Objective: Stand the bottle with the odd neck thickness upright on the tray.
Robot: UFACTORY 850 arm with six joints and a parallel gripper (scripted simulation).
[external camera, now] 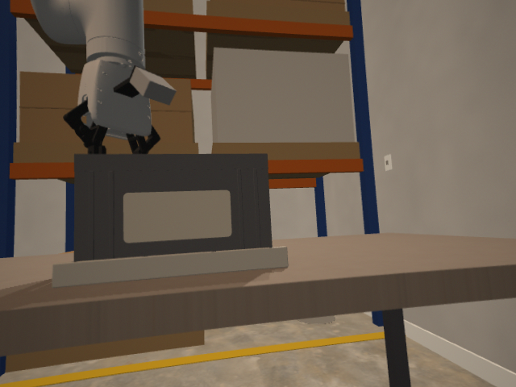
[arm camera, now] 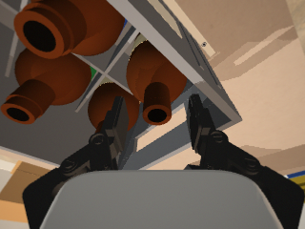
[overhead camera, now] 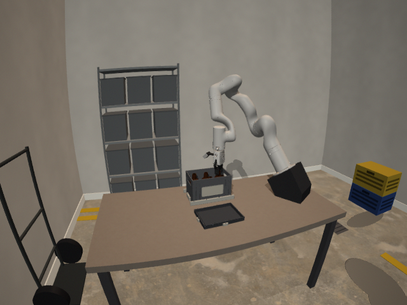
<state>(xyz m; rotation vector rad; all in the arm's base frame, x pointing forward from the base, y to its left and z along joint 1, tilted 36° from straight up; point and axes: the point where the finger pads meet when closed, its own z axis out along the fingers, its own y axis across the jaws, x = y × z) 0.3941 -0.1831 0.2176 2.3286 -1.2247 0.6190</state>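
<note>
A dark grey crate (overhead camera: 196, 191) (external camera: 170, 176) (arm camera: 177, 60) holds brown bottles. The top view shows a left bottle (overhead camera: 194, 176) and a middle bottle (overhead camera: 206, 175). The wrist view shows four: a near-neck bottle (arm camera: 154, 73) between the finger lines, one (arm camera: 111, 102) partly behind the left finger, one (arm camera: 54, 78) at left and one (arm camera: 91, 24) at top left. My gripper (overhead camera: 218, 171) (external camera: 118, 150) (arm camera: 156, 107) is open, fingers at the crate's rim height, astride that near bottle's neck with gaps on both sides. The black tray (overhead camera: 219, 215) is empty. The fifth bottle is hidden.
The crate stands on a pale base (overhead camera: 212, 200) (external camera: 170, 267) on the table (overhead camera: 147, 229) (external camera: 396, 250). The tray lies in front of it in the top view. The crate's walls and inner dividers are close around the fingers. A shelf rack (overhead camera: 142, 105) stands behind.
</note>
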